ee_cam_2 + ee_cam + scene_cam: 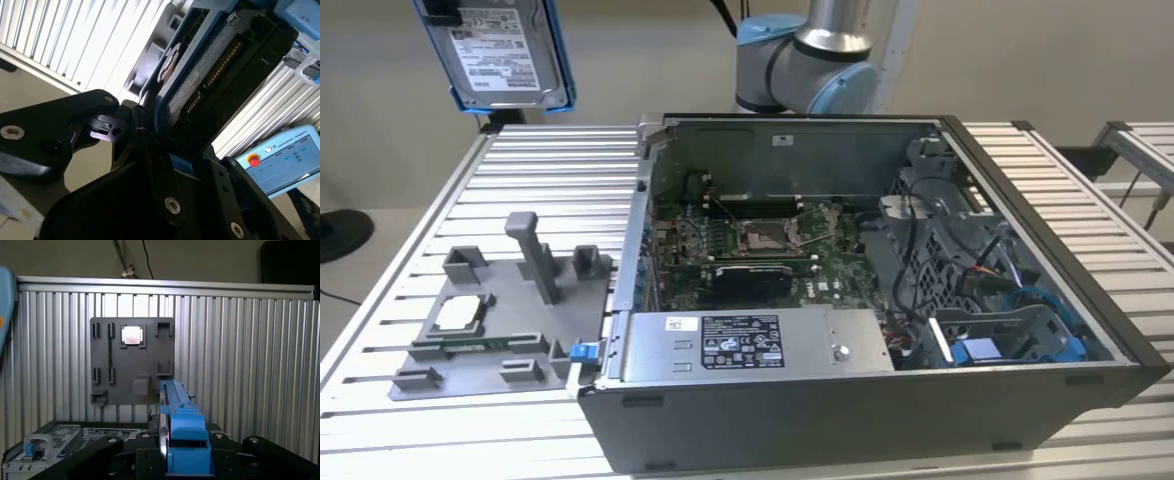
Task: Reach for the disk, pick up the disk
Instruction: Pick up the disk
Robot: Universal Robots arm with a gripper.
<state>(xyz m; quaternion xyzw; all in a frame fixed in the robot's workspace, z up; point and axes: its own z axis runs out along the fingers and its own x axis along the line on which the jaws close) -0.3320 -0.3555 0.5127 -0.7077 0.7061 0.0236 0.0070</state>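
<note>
The disk (507, 50), a silver hard drive with a white label in a blue frame, hangs upright in the air at the exterior view's upper left, well above the slatted table. In the first wrist view the disk (179, 420) stands edge-on with its blue frame between black fingers (145, 462), and my gripper (186, 460) is shut on it. The second wrist view shows the disk (210, 65) from its underside, rising out of my gripper (165, 145).
An open computer case (1121, 340) takes up the table's middle and right, with a long grey box (747, 345) along its front. A grey fixture plate (494, 320) carrying a small square chip (460, 312) lies left of the case. A teach pendant (280, 160) lies beyond the table.
</note>
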